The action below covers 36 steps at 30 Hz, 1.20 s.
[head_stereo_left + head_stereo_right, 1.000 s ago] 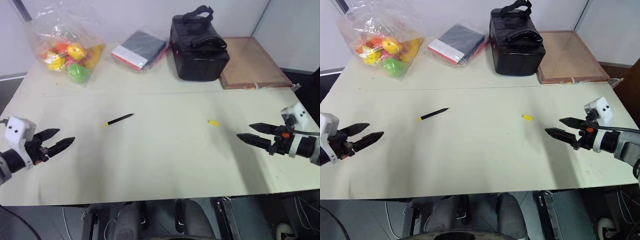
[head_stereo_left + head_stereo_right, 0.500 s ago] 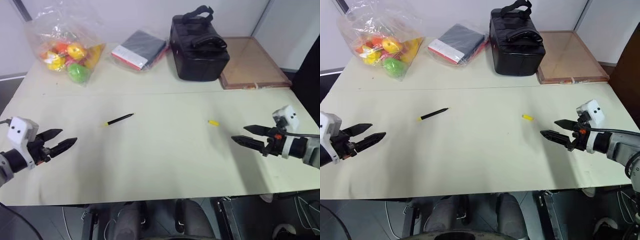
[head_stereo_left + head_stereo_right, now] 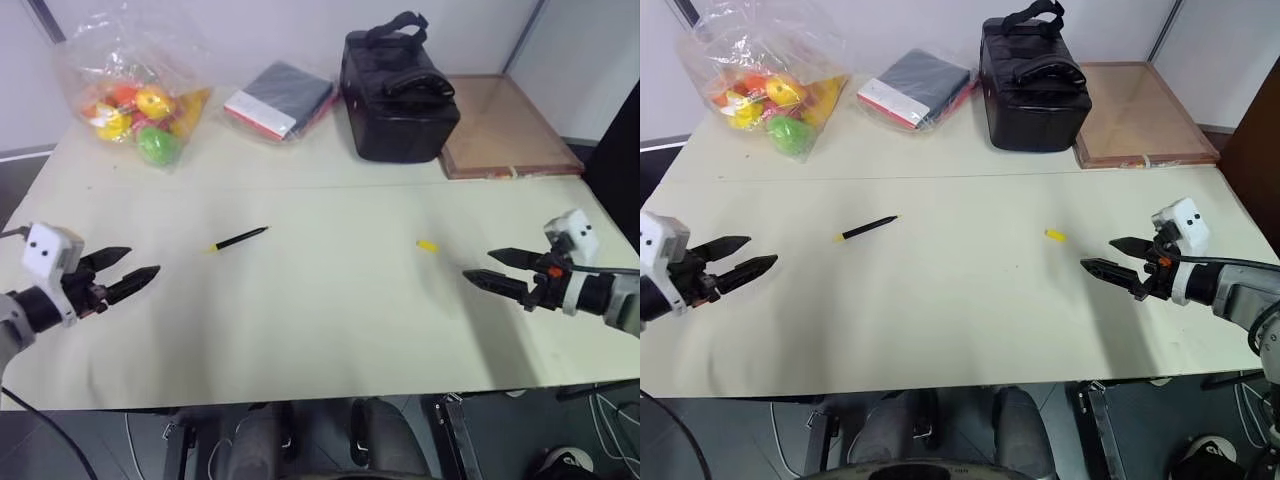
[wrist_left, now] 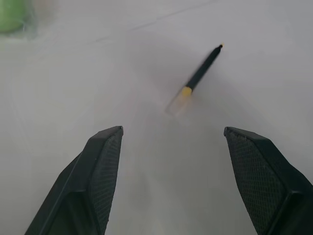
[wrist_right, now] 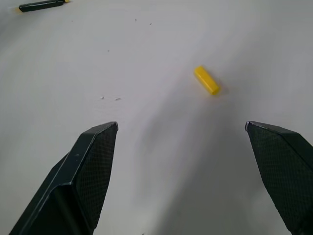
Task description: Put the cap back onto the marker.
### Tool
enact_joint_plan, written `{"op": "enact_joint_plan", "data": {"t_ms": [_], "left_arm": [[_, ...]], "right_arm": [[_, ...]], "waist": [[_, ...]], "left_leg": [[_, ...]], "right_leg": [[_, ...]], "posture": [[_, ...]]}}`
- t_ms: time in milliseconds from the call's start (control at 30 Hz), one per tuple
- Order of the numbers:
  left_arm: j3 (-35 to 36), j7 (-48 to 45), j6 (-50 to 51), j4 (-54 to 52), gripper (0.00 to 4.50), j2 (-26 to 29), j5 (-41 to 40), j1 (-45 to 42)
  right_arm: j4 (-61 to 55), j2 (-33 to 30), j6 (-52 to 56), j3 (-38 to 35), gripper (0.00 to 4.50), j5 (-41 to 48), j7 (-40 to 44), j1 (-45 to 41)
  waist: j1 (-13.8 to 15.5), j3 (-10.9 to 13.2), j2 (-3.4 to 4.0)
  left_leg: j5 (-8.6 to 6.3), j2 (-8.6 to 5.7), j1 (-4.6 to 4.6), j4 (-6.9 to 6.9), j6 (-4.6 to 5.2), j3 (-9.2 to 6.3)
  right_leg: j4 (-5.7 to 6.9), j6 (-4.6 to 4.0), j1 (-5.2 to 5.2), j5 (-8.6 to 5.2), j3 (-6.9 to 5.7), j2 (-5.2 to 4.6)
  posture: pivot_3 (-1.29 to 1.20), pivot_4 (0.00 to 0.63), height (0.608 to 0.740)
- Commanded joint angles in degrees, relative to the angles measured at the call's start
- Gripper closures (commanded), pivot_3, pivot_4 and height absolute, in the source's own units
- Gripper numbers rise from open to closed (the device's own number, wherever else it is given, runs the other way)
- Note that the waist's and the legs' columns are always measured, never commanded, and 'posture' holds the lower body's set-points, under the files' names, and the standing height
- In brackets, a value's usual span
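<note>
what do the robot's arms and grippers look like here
Each gripper, left and right, has two black tapered fingers with a cross-hatched texture. A white box with two dark dots sits on each wrist. The right wrist has an orange detail, a silver cuff and a thin dark cable.

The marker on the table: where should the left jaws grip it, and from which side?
Grip the marker at mid-barrel, probably from above, jaws closing across its width. It lies flat and slanted on the table, apart from the cap, so its long sides are free. The left gripper is open, facing it.
</note>
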Motion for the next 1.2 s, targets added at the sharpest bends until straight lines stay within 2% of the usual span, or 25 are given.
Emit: {"op": "enact_joint_plan", "data": {"t_ms": [33,200,300,467,567,833,1033,1200], "left_arm": [[-5.2,-4.5,-4.7,3.8,1.04,1.9,2.4,-5.6],[-15.0,-13.6,-12.7,16.7,1.04,3.6,7.8,-18.5],[-20.8,-18.6,-18.0,26.9,1.04,2.7,12.0,-27.8],[-27.7,-23.2,-27.5,46.8,1.04,-2.8,18.5,-42.1],[-29.8,-23.8,-32.0,55.9,1.04,-6.6,21.4,-47.2],[-31.0,-22.7,-38.0,69.3,1.04,-14.1,26.0,-53.8],[-30.5,-20.6,-40.1,73.5,1.04,-17.1,28.0,-55.2],[-30.5,-20.3,-40.3,75.1,1.04,-17.4,29.3,-55.1]], "right_arm": [[-3.3,-0.5,1.3,0.3,0.18,2.6,0.1,-4.8],[-7.1,-0.5,3.9,4.8,0.18,5.4,0.6,-12.9],[-8.8,1.0,4.3,7.2,0.18,6.6,0.4,-16.6],[-13.6,5.7,5.9,10.1,0.18,9.6,-3.4,-20.8],[-16.4,8.1,7.3,10.3,0.18,11.3,-6.5,-21.2],[-20.0,8.3,7.5,9.9,0.18,11.8,-10.1,-16.7],[-20.6,8.1,6.7,8.9,0.18,11.9,-11.5,-14.9],[-20.8,8.1,6.3,8.8,0.18,11.7,-12.1,-14.3]], "waist": [[0.0,0.0,0.0],[-0.1,0.0,0.0],[0.0,0.0,-0.02],[0.1,0.0,-0.06],[0.1,0.0,-0.08],[0.1,0.0,-0.23],[0.0,0.0,-0.24],[0.0,0.0,-0.24]], "left_leg": [[0.0,0.0,0.0,0.0,0.0,0.0],[0.01,0.02,-0.05,0.0,0.0,0.01],[0.02,0.0,-0.05,0.01,0.02,0.05],[0.04,-0.25,-0.07,0.08,0.02,0.02],[0.03,-0.29,-0.11,0.12,0.06,0.02],[0.02,-0.32,-0.15,0.15,0.09,-0.03],[0.02,-0.32,-0.14,0.15,0.1,-0.07],[0.02,-0.32,-0.13,0.15,0.1,-0.07]], "right_leg": [[0.0,0.0,0.0,0.0,0.0,0.0],[0.03,0.01,-0.06,0.01,-0.01,0.06],[0.04,0.11,-0.05,0.06,0.0,0.07],[0.07,0.21,0.01,0.12,-0.05,0.07],[0.11,0.34,0.0,0.19,-0.04,0.06],[0.12,0.47,0.02,0.26,-0.05,0.06],[0.13,0.49,0.02,0.27,-0.05,0.06],[0.14,0.5,0.03,0.28,-0.05,0.06]], "posture": [[0.0,0.15,0.74],[0.0,0.15,0.74],[0.0,0.15,0.74],[0.0,0.15,0.74],[0.0,0.15,0.74],[0.0,0.15,0.74],[0.0,0.15,0.74],[0.0,0.15,0.74]]}}
